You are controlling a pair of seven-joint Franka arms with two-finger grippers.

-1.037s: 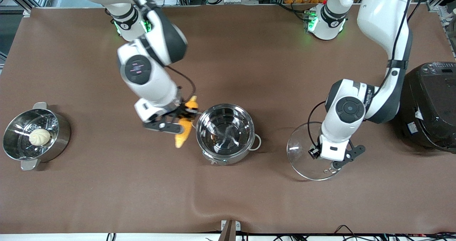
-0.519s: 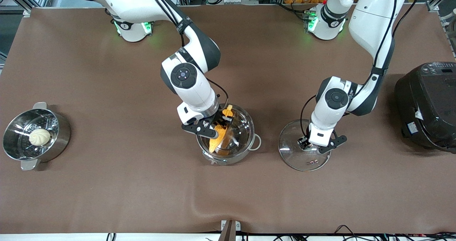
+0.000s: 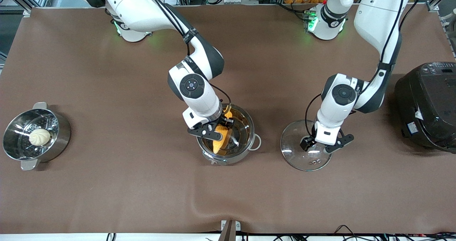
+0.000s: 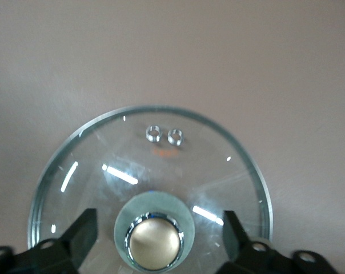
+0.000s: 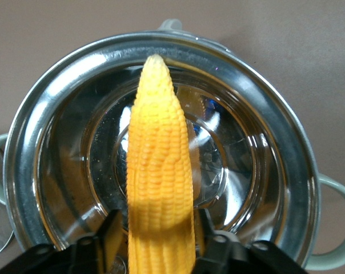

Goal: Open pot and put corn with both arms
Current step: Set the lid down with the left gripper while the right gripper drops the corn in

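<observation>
My right gripper (image 3: 218, 130) sits over the open pot (image 3: 226, 134) at the frame's centre, opening around the corn (image 3: 221, 138), which slants down into the bowl. My left gripper (image 3: 322, 146) is over the glass lid (image 3: 304, 151), lying flat on the brown table (image 3: 107, 184) (its knob is hidden beneath my hand). A steamer pot (image 3: 34, 136) holding a bun (image 3: 39, 136) stands at the frame's left edge; a black cooker (image 3: 427, 105) at its right.
</observation>
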